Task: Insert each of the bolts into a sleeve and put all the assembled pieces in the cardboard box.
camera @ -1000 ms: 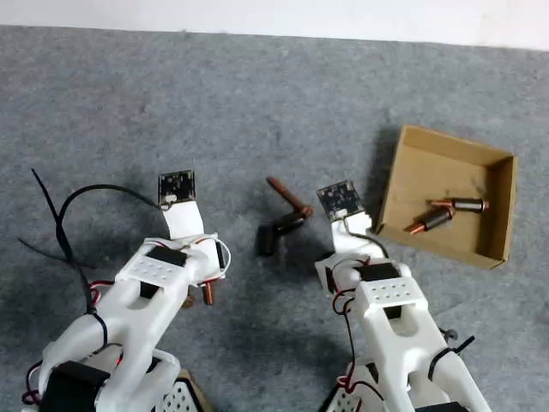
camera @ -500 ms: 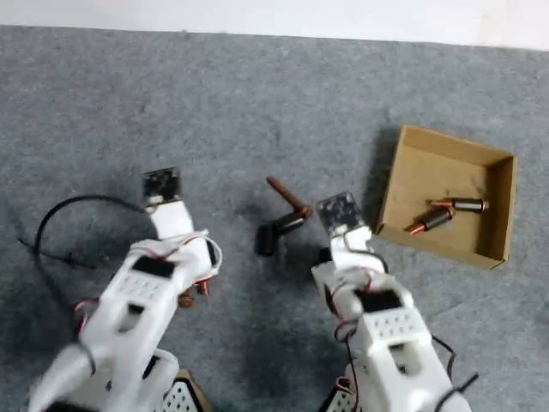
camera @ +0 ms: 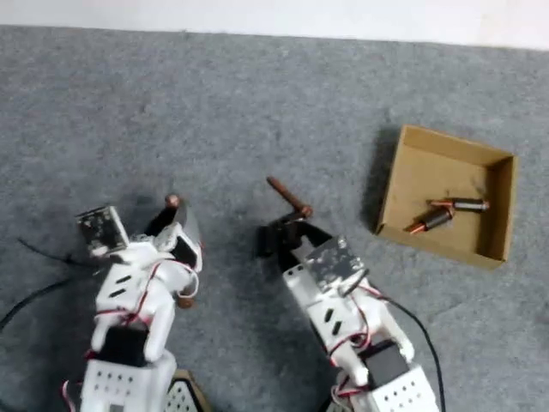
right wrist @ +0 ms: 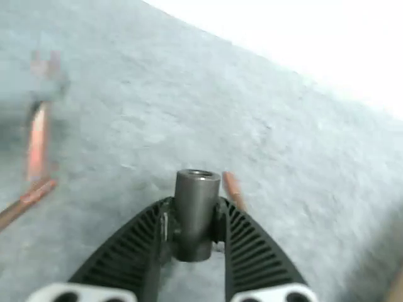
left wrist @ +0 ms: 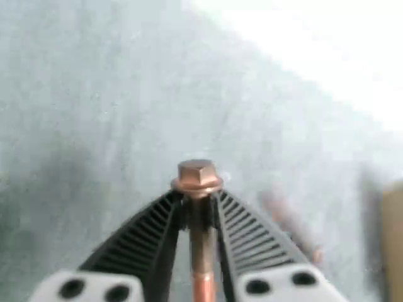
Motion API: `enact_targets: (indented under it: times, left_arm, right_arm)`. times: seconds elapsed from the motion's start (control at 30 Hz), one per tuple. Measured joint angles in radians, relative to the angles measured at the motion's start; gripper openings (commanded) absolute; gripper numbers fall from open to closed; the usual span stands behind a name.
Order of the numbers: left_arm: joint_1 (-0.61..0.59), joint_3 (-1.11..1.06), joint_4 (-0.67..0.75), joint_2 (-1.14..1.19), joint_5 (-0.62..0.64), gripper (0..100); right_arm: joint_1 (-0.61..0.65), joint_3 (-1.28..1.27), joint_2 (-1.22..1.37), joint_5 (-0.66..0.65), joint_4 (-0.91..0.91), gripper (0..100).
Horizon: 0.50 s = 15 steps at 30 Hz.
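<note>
The left end effector (left wrist: 196, 202) is pinching a copper bolt (left wrist: 197, 179) by its shank. The hexagonal head sits just past the ribbed black fingertips, and the threaded end runs back between them. In the high view this end effector (camera: 169, 221) is over the grey bench (camera: 257, 103), with the bolt's head pointing away from the arm. The right end effector (right wrist: 196, 217) is clamped on a dark metal sleeve (right wrist: 196, 211), whose open bore faces outward. A loose bolt (camera: 288, 196) lies on the bench just beyond the sleeve, angled toward the right end effector (camera: 290, 235). The cardboard box (camera: 508, 202) sits well to the right and holds two assembled pieces (camera: 458, 204), lying close together.
</note>
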<state>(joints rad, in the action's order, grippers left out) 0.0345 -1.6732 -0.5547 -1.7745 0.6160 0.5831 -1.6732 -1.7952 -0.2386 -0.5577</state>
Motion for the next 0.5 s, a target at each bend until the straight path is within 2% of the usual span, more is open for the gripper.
enact_targets:
  times: [0.3, 0.5]
  left_arm:
    - [-0.006, 0.002, 0.006, -0.002, 0.0, 1]
    - [-0.006, 0.009, 0.006, -0.002, 0.074, 1]
  right_arm:
    - [0.161, -0.002, 0.018, -0.003, 0.0, 0.4]
    - [0.198, -0.002, 0.02, -0.106, 0.0, 0.4]
